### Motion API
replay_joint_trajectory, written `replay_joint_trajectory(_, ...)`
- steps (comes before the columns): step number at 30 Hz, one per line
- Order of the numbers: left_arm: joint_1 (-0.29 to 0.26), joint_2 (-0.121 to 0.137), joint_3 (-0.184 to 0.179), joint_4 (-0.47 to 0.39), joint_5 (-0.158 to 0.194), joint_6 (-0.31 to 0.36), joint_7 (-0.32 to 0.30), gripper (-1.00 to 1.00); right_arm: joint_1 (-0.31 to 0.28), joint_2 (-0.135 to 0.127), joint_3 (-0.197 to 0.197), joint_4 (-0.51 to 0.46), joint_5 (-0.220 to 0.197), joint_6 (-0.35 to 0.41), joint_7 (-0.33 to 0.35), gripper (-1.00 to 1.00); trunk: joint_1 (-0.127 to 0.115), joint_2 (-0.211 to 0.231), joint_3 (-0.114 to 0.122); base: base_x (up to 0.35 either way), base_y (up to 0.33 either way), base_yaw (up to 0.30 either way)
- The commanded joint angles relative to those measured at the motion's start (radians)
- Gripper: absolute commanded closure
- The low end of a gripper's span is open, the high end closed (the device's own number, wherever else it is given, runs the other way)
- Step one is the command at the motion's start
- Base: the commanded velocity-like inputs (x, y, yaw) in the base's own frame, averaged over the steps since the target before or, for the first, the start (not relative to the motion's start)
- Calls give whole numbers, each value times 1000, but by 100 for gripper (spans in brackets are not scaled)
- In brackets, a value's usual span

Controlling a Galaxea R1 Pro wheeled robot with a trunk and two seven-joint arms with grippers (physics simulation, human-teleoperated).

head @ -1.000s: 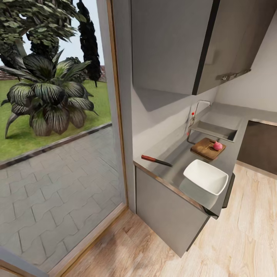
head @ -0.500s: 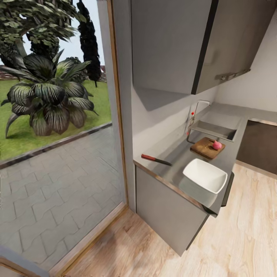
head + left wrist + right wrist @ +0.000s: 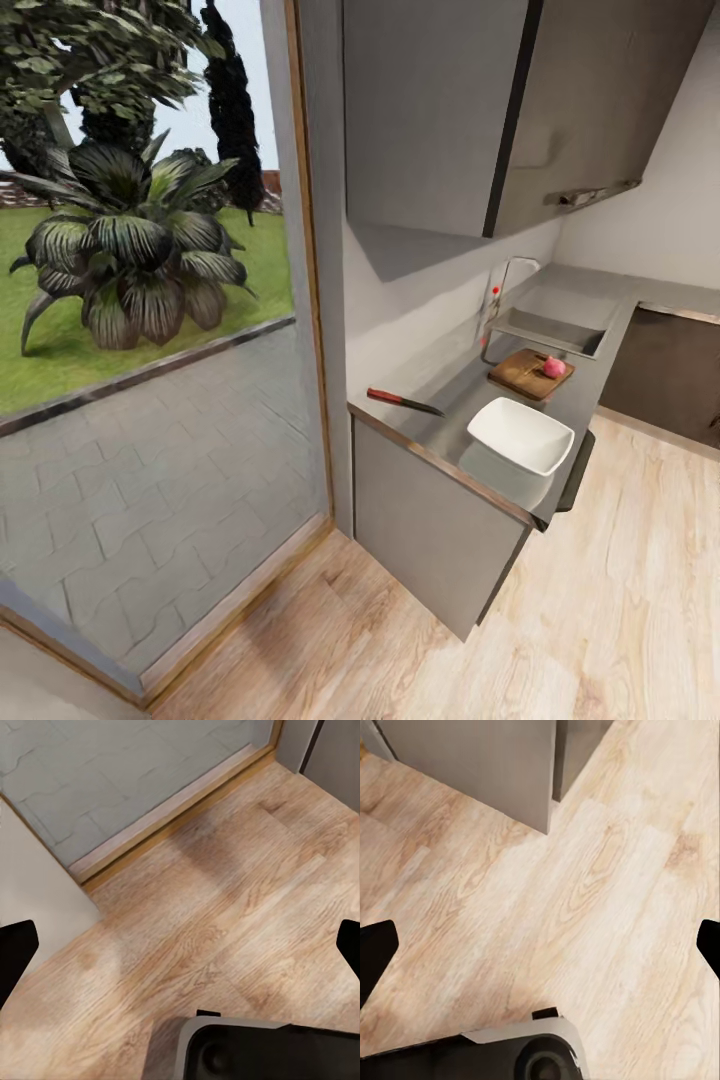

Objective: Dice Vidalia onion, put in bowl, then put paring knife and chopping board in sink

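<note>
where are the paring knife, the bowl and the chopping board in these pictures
paring knife (image 3: 404,402), head view, where the reddish handle meets the dark blade
bowl (image 3: 519,437), head view, the white inner floor
chopping board (image 3: 520,370), head view, bare wood beside the pink piece lying on it

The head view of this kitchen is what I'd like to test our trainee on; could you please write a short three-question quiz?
1. True or false: the paring knife lies on the chopping board.
2. Which thing sits nearest the countertop's near end? A) the sink B) the bowl C) the chopping board
3. Fill in: the small pink-red item rests on the ____.

Key: 1. False, it lies on the bare countertop, apart from the board. 2. B. 3. chopping board.
</note>
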Motion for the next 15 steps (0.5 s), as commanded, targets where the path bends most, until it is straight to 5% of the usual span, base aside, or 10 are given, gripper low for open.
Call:
replay_joint_trajectory(1, 0, -2, 6, -1, -6, -1, -6, -100, 0, -1, 5, -34, -4, 14, -11, -100, 1, -2, -2, -4, 0, 0)
replay_joint_trajectory(4, 0, -2, 6, -1, -6, -1, -6, -100, 0, -4, 5, -125, -3, 78, -33, -100, 1, -2, -2, -2, 0, 0)
replay_joint_trajectory(6, 0, -2, 6, 0, -6, -1, -6, -100, 0, -9, 6, -270, -2, 225, -78, -100, 1, -2, -2, 0, 0, 0)
replay_joint_trajectory(9, 0, -2, 6, 0, -6, -1, -6, -100, 0, -12, 7, -364, 6, 349, -107, -100, 1, -2, -2, 0, 0, 0)
replay_joint_trajectory(15, 0, -2, 6, 0, -5, 0, -6, -100, 0, -10, 8, -398, 73, 392, -114, -100, 1, -2, -2, 0, 0, 0)
